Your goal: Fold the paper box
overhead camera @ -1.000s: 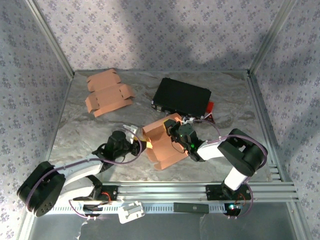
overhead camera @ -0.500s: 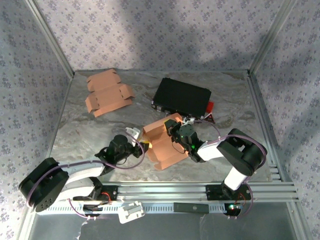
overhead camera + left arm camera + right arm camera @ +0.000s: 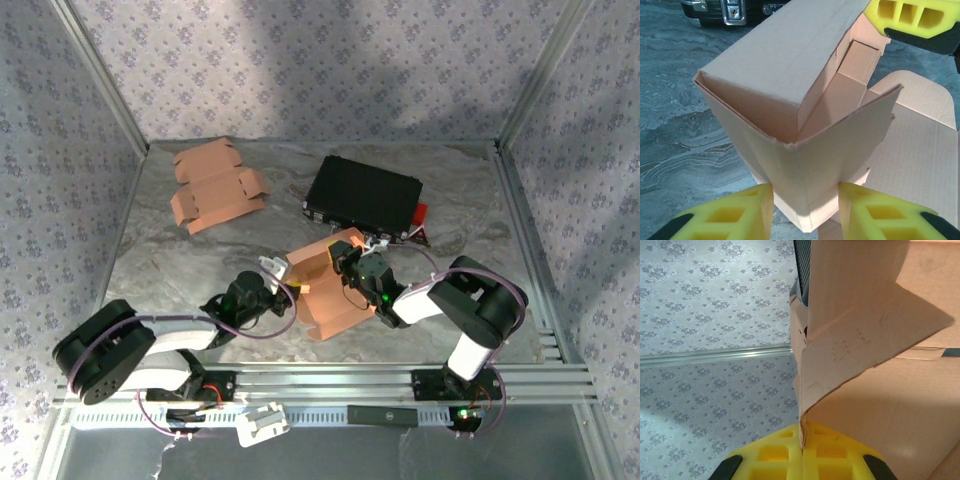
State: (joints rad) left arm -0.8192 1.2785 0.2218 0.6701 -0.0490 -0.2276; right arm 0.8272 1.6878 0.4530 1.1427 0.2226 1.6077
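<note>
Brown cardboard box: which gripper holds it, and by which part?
Right gripper pinches a flap edge of the brown cardboard box; left gripper straddles a folded corner.

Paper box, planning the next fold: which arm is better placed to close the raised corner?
Probably left: left tool flanks the paper box corner; right tool, shut, anchors a flap.

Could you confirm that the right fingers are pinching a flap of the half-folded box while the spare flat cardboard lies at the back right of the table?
Not quite: the top view shows the spare flat cardboard at the back left of the table; the black case sits at the back right. The right fingers do pinch a flap of the half-folded box.
</note>
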